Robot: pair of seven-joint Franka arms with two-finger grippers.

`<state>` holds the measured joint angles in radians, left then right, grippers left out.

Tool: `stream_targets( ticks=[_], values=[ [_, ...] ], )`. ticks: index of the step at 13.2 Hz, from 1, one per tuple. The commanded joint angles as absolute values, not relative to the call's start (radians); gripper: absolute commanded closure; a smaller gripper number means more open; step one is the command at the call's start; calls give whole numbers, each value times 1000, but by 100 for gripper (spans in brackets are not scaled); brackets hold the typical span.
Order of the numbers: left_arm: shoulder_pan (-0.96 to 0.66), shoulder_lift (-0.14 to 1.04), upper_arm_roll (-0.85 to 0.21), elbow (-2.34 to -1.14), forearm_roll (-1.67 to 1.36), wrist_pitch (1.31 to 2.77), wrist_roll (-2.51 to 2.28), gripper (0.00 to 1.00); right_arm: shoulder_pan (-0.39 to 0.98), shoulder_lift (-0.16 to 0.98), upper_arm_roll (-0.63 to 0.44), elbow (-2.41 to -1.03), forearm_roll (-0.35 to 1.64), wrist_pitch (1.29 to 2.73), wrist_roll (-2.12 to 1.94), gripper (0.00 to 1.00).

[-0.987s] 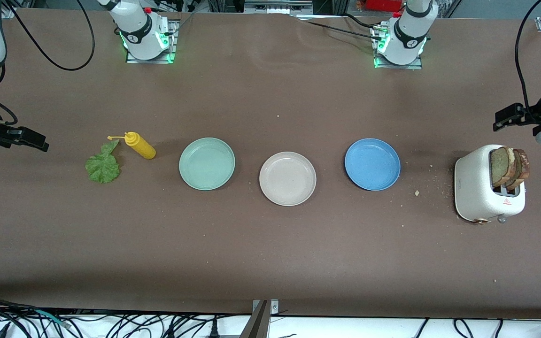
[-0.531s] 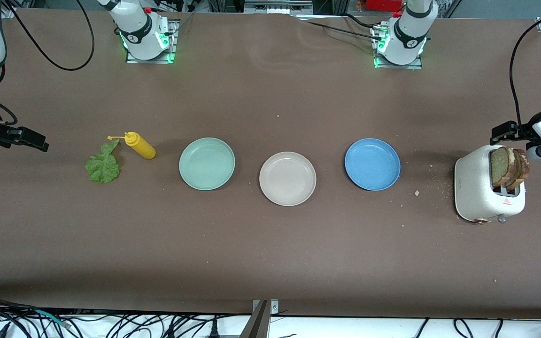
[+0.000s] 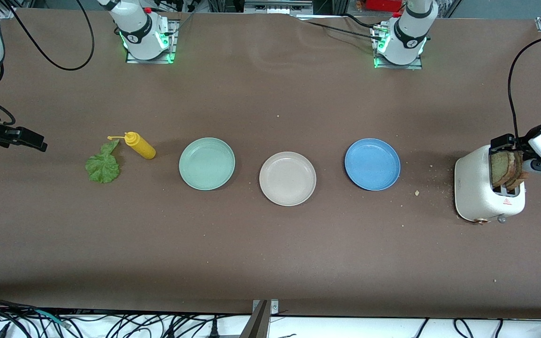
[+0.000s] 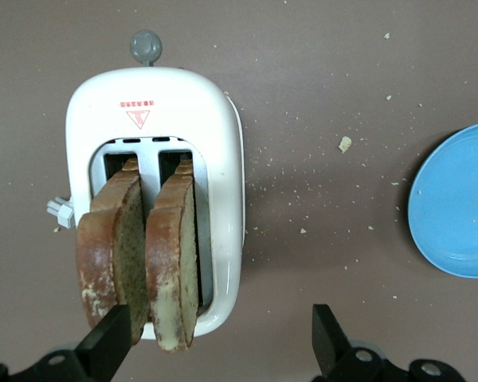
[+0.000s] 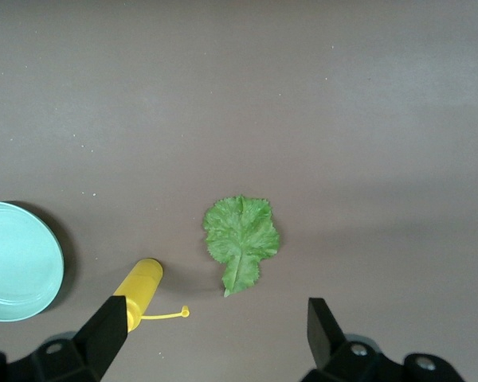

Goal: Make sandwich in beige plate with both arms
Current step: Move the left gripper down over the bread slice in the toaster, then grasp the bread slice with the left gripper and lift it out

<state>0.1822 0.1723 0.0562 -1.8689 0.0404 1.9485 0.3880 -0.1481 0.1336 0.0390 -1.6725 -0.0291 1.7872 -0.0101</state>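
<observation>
Front view: beige plate point(image 3: 287, 178) sits mid-table, nothing on it, between the mint-green plate point(image 3: 207, 163) and the blue plate point(image 3: 372, 164). Toaster point(image 3: 486, 189) is near the table edge at the left arm's end, two bread slices point(image 3: 507, 168) standing in its slots. Lettuce leaf point(image 3: 103, 165) and yellow squeeze bottle point(image 3: 140, 145) lie side by side toward the right arm's end.

Left gripper point(image 3: 510, 146) hangs over the toaster. You get its finger state from the left wrist view: fingers point(image 4: 105, 344) spread wide, one just beside the outer slice point(image 4: 109, 253), nothing gripped. That view also shows crumbs between the toaster and the blue plate's rim.

Right gripper point(image 3: 28, 139) hovers over the table edge at the right arm's end, clear of the leaf. Right wrist view shows its fingers point(image 5: 103, 334) wide apart and holding nothing, with the leaf, the bottle and a bit of the mint-green plate below.
</observation>
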Motion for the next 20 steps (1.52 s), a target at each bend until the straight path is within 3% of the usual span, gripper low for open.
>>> stream_targets(
  ticks=[1, 6, 8, 9, 13, 14, 20],
  values=[
    [198, 193, 48, -1868, 58, 1983, 411, 0, -155, 137, 41, -1655, -28, 1772, -26, 0],
    [209, 227, 48, -1868, 57, 2003, 413, 1, -155, 137, 41, -1655, -28, 1770, -26, 0],
    [213, 236, 48, -1873, 58, 2009, 413, 7, -155, 137, 41, -1655, -28, 1770, -26, 0],
    [213, 236, 48, -1875, 57, 2010, 413, 19, -155, 137, 40, -1657, -28, 1770, -26, 0],
    [215, 239, 49, -1875, 58, 1997, 443, 92, -156, 137, 40, -1657, -28, 1770, -26, 0],
    [216, 241, 49, -1875, 60, 1993, 462, 100, -155, 137, 40, -1657, -28, 1770, -26, 0],
    [230, 235, 54, -1846, 75, 1980, 609, 100, -158, 137, 34, -1658, -28, 1770, -26, 0]
  ],
)
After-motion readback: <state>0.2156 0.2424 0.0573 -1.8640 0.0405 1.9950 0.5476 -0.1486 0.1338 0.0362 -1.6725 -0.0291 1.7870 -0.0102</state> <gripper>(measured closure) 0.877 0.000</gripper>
